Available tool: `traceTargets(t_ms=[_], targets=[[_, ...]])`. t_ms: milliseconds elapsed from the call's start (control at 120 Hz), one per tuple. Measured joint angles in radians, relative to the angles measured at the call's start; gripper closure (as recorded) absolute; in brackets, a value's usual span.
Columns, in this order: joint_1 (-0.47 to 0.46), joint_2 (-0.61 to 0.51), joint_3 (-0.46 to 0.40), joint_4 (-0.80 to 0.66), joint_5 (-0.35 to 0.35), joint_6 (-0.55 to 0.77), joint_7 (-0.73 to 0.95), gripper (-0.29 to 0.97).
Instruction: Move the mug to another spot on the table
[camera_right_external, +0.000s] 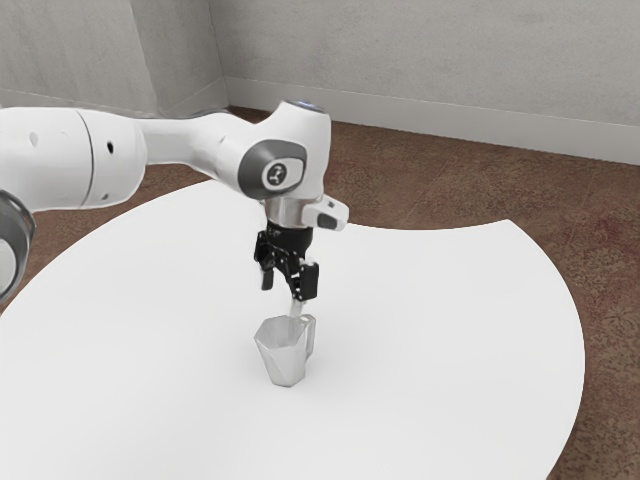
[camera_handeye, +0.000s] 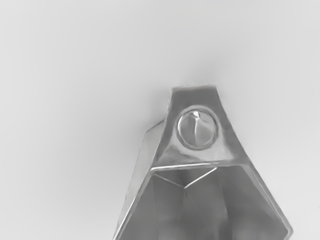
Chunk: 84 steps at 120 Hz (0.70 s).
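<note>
The mug (camera_right_external: 285, 350), a silvery faceted cup, stands upright on the white round bench (camera_right_external: 450, 330), near the middle of its top, with its mouth facing up. The gripper (camera_right_external: 290, 292) hangs directly above the mug, just over its rim. Its black fingers (camera_right_external: 309, 282) are spread apart and released, gripping nothing; a pale tip reaches down close to the mug's rim, though I cannot tell whether it touches. In the wrist view the mug (camera_handeye: 200, 165) lies right under the hand, and its open mouth shows grey angular inner walls. An angular loop handle (camera_handeye: 197, 128) juts from the mug's side. Brown floor (camera_right_external: 450, 170) lies beyond the mug.
</note>
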Motion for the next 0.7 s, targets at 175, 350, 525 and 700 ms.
traceTargets(t_ms=[175,350,525,700], targets=[[-0.005,0.029,-0.008,-0.016,-0.02,0.071,-0.039,0.0],[-0.006,0.056,-0.008,-0.011,-0.031,0.105,-0.099,0.0],[-0.014,0.096,-0.009,0.026,-0.028,0.12,-0.144,0.0],[-0.02,0.125,-0.024,0.036,0.014,0.127,-0.166,0.0]])
